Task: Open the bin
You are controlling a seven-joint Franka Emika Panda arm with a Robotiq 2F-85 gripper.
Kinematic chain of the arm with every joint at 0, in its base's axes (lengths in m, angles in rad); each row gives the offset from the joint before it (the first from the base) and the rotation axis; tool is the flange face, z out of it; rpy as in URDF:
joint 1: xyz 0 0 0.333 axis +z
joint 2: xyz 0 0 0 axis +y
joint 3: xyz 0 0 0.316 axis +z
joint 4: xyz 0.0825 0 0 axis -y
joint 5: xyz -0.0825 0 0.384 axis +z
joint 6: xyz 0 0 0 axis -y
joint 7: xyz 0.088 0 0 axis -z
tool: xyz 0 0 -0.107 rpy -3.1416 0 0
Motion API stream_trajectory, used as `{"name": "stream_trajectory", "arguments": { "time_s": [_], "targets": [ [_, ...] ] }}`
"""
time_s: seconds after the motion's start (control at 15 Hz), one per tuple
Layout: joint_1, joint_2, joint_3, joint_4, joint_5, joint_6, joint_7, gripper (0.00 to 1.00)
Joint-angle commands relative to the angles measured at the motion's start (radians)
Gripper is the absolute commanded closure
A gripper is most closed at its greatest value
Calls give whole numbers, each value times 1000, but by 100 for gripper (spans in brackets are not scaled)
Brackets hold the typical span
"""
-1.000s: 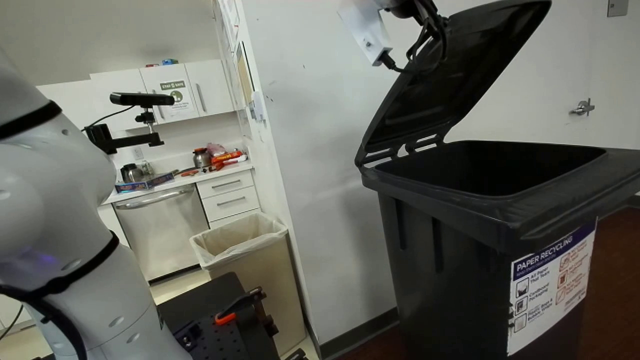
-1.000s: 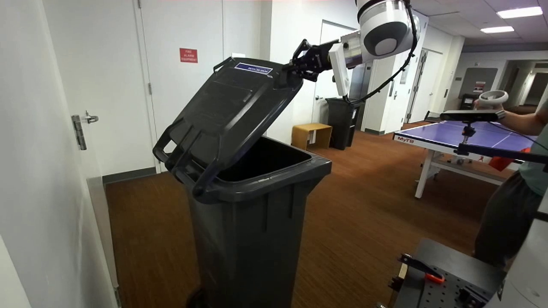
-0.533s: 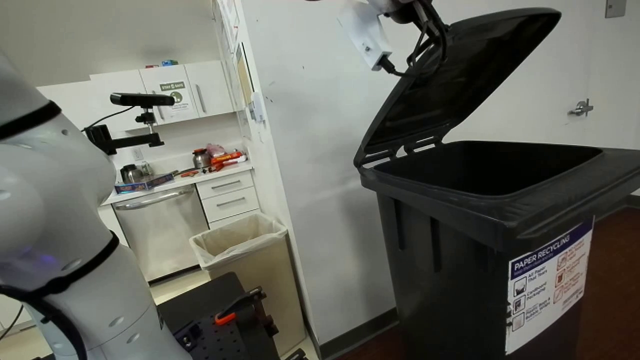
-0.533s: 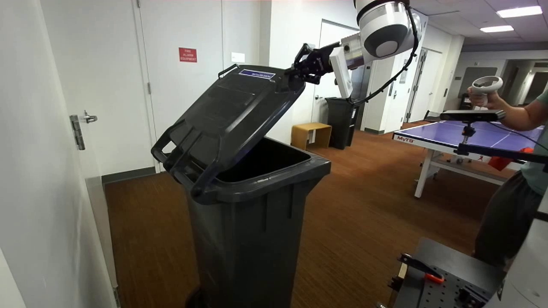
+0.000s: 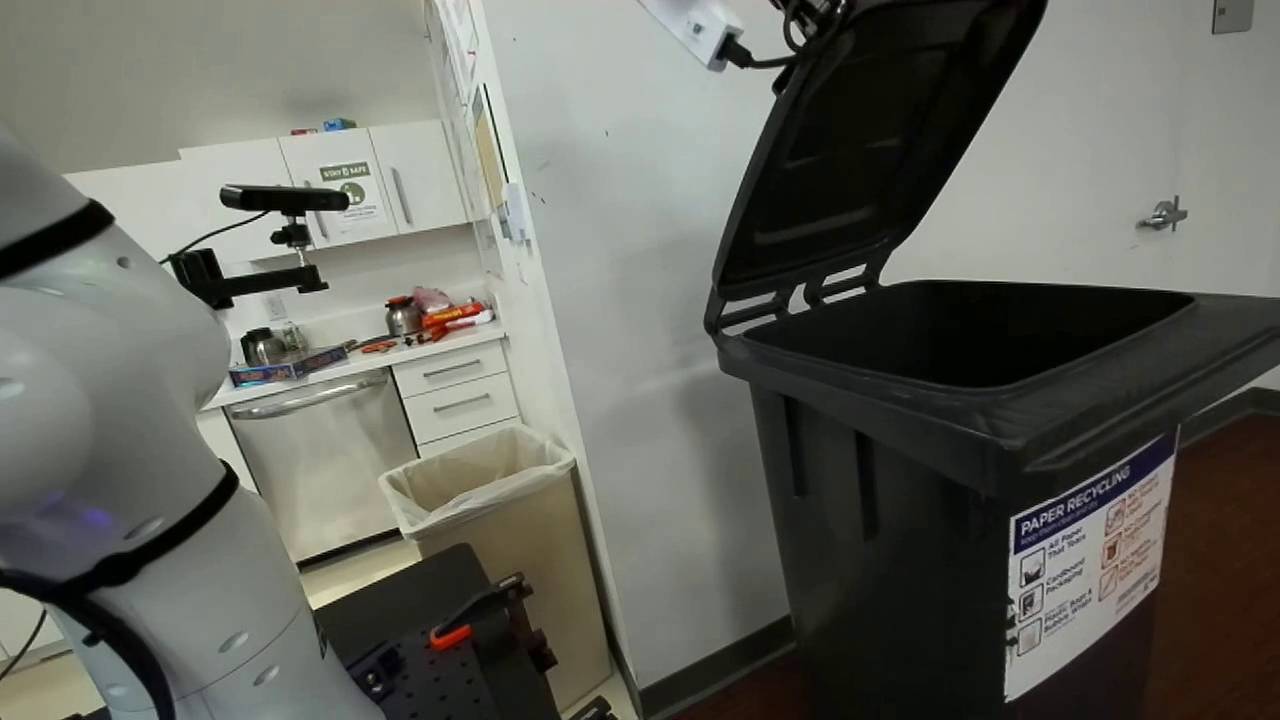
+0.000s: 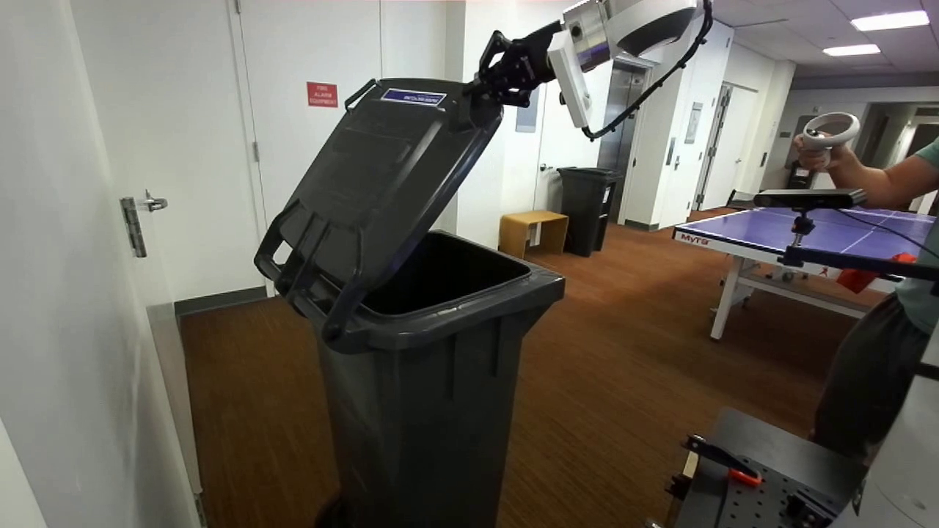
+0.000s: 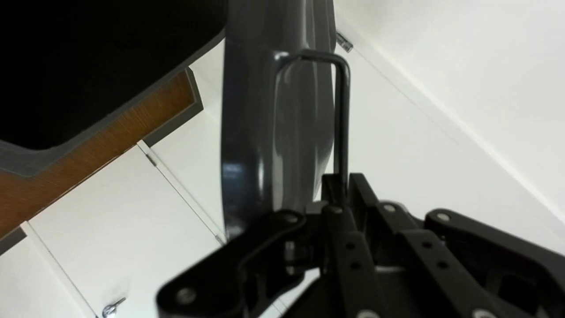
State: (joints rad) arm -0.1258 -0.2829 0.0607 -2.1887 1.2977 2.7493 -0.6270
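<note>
One dark bin (image 6: 425, 396) stood upright just left of centre in an exterior view, its long axis near vertical, its raised lid (image 6: 367, 176) slanting from lower left to upper right. Lower right of centre in the wrist view, the gripper (image 7: 343, 187) was clamped on the lid's thin handle (image 7: 343, 119), the rest of the bin at the upper left.

The arm (image 6: 645, 18) reaches out high, wrist (image 6: 589, 35) sloping downward, its jaws clamped nearly together.
</note>
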Motion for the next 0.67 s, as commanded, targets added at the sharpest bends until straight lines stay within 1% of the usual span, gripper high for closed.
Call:
{"name": "stream_trajectory", "arguments": {
  "time_s": [0.0, 0.2, 0.27, 0.6],
  "targets": [
    [9, 15, 69, 65, -155, -15, 143, 97],
    [-3, 24, 123, 98, -329, -12, 258, 97],
    [67, 28, 74, 108, -425, 4, 321, 97],
    [110, 45, 75, 164, -811, -22, 557, 97]
  ]
}}
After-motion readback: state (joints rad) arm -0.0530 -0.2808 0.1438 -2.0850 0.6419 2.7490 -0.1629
